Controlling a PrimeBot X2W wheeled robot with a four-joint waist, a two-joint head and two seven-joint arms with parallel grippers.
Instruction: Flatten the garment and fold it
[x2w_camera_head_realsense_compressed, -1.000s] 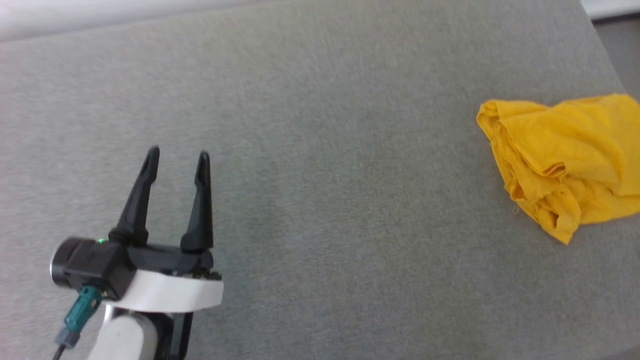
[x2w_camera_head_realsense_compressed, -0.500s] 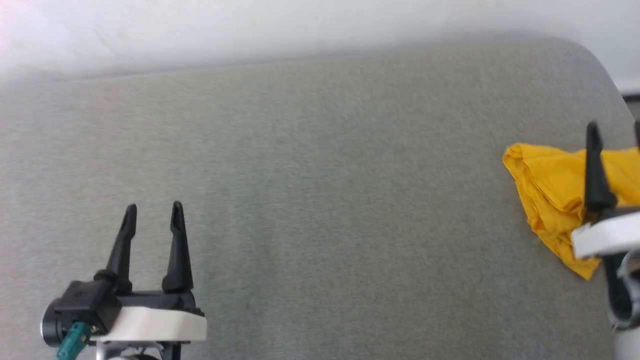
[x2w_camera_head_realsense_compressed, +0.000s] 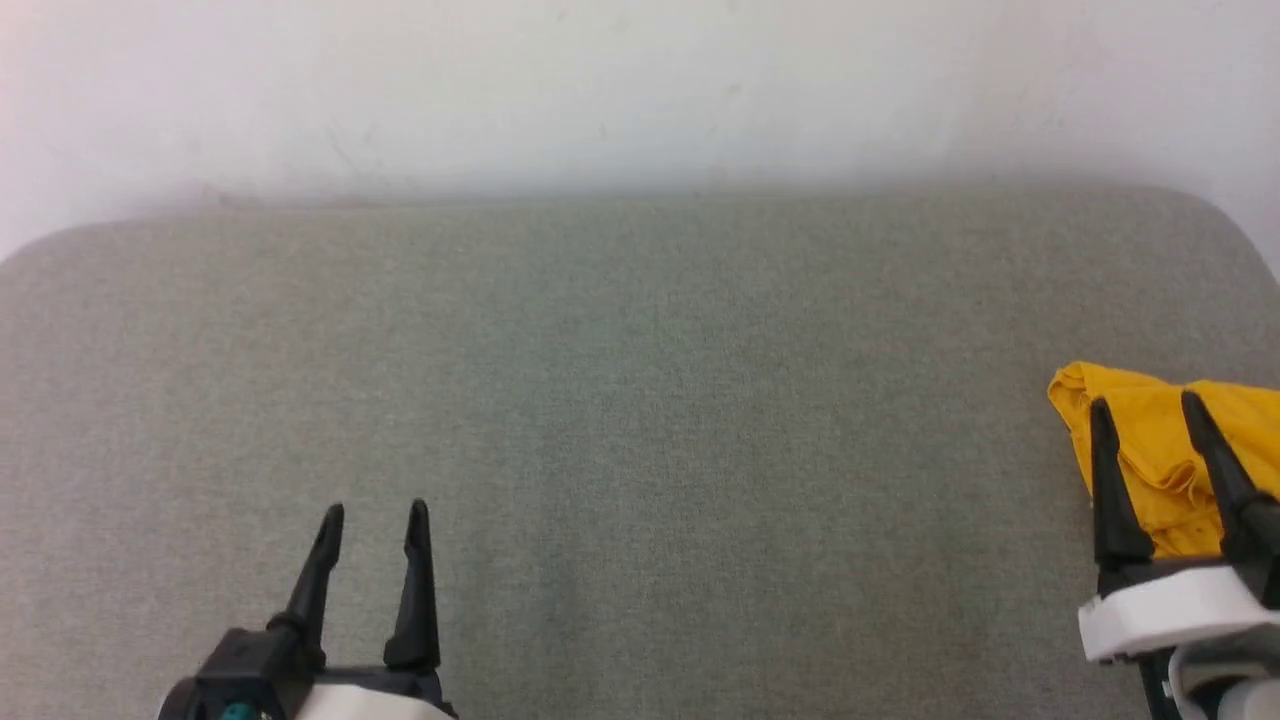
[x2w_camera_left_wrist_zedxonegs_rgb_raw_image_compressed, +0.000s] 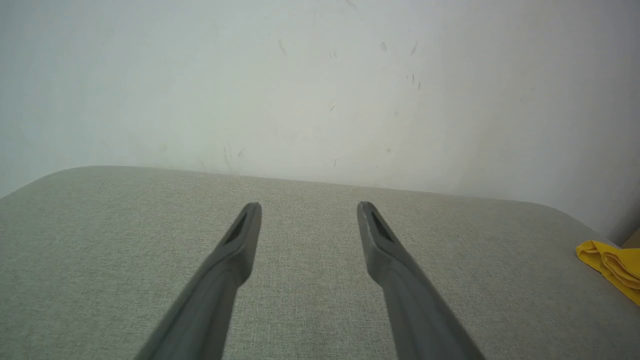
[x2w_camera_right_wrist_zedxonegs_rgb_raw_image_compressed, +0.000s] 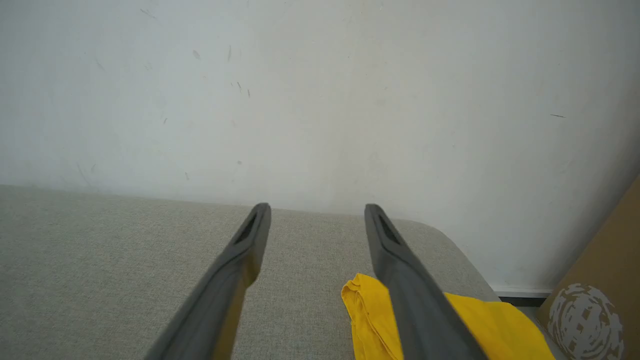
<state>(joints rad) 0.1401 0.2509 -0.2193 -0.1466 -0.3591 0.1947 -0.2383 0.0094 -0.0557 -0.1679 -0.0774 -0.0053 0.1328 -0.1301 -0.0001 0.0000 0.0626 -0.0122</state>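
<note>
our left gripper (x2w_camera_head_realsense_compressed: 375, 508) and right gripper (x2w_camera_head_realsense_compressed: 1145, 402) hang open, empty. crumpled garment (x2w_camera_head_realsense_compressed: 1160, 450) just by the right one's fingers, grey cushion (x2w_camera_head_realsense_compressed: 640, 400) below, white wall (x2w_camera_head_realsense_compressed: 640, 90) ahead.

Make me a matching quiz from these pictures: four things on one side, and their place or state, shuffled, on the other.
Things:
1 garment
2 left gripper
3 right gripper
4 wall

Places or states:
A white, behind the grey cushion
B open, over bare cushion at lower left
C crumpled yellow heap at the right edge
D open, in front of the yellow heap in the head view

Pairs: 1-C, 2-B, 3-D, 4-A
</note>
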